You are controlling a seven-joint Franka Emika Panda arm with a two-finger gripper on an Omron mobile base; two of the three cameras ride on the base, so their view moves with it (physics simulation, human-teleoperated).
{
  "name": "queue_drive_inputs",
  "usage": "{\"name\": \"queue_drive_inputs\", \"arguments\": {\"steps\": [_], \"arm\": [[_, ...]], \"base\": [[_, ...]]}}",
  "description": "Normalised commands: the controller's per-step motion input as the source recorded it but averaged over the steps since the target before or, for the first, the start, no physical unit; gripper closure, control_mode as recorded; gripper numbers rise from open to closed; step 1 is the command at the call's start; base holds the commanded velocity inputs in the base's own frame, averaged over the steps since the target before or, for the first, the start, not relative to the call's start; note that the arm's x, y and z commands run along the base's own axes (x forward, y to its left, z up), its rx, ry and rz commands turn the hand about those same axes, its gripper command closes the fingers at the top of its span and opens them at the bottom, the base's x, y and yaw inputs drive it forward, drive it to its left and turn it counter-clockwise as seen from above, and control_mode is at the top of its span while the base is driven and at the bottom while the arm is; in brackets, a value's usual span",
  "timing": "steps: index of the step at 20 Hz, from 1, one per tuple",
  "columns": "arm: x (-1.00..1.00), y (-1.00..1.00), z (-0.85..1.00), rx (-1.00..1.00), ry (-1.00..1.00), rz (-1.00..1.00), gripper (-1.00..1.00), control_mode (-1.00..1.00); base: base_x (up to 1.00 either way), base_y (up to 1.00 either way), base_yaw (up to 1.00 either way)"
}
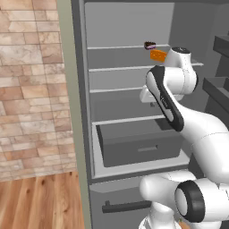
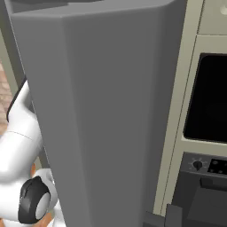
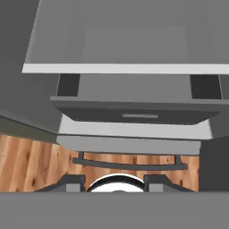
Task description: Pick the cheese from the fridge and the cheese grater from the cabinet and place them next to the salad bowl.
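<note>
A: Where's your cheese [image 1: 158, 55]?
B: On an upper shelf, far right in the open fridge [image 1: 129, 116], just beside the small dark brown piece [image 1: 150, 44]; your arm reaches in near it.
A: And your gripper [image 3: 114, 182]?
B: Pointing down over the grey drawer [image 3: 134, 112]; I can't tell whether the jaws are parted or holding anything.
</note>
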Motion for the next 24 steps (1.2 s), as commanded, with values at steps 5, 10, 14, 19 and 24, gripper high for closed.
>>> {"name": "queue_drive_inputs", "arguments": {"steps": [5,10,14,19,24], "arm": [[-0.15,0.01,-0.02,0.0,-0.02,0.0,-1.0,-1.0],[-0.17,0.0,-0.04,-0.02,-0.19,-0.11,-1.0,-1.0],[0.01,-0.01,0.3,-0.06,-0.44,-0.29,-1.0,-1.0],[0.14,-0.04,0.42,-0.13,-0.32,-0.22,-1.0,-1.0],[0.21,-0.22,0.29,-0.13,-0.17,-0.05,-1.0,-1.0]], "base": [[0.0,0.0,0.0],[0.0,0.0,0.0],[0.0,0.0,0.0],[0.0,0.0,0.0],[0.0,0.0,0.0]]}}
